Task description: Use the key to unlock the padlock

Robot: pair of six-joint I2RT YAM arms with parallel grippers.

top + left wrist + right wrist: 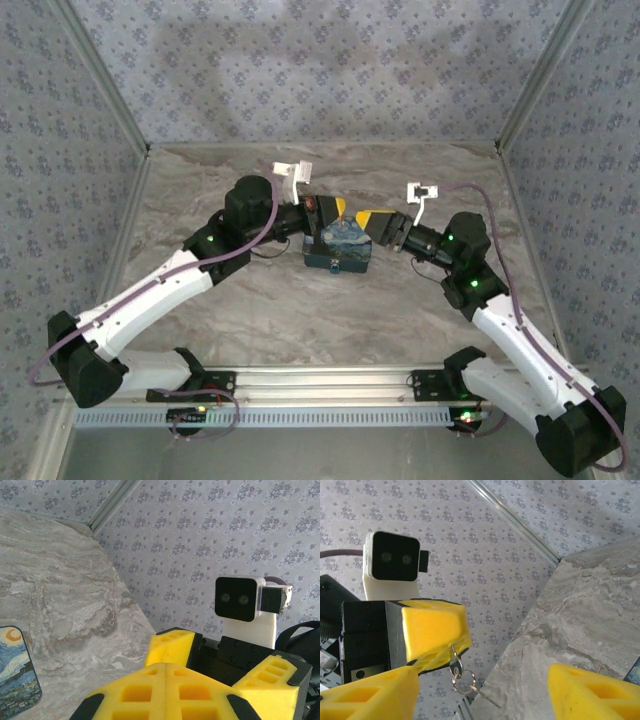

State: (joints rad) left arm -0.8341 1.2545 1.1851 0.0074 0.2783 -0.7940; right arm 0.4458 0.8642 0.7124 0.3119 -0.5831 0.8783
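Overhead: both arms reach in from the near edge and meet over a small box [338, 247] around the middle of the marbled tabletop [300, 310]. The left gripper [335, 209] and right gripper [372, 217] sit nearly tip to tip just above the box's far edge.
Box: rectangular, its lid printed with a blue-and-yellow starry-night painting, lying flat and shut; what it holds is hidden.
Left gripper: yellow fingers pressed together, clamped on a small metal key, with the key ring hanging from its head.
Beyond the key: a thin sliver of metal [487, 698] dangling off the ring, in the lower middle of the right wrist view; too small to read its shape.
Right gripper: fingers well apart, nothing between them.
Padlock: from above it shows as a small bright object at the middle of the box's dark near face.
Right wrist view adds: the ring and key, which the overhead view is too coarse to show.
Left wrist view adds: the box's painted corner with the moon at lower left, and the right gripper's spread fingers facing the left gripper's closed tips.
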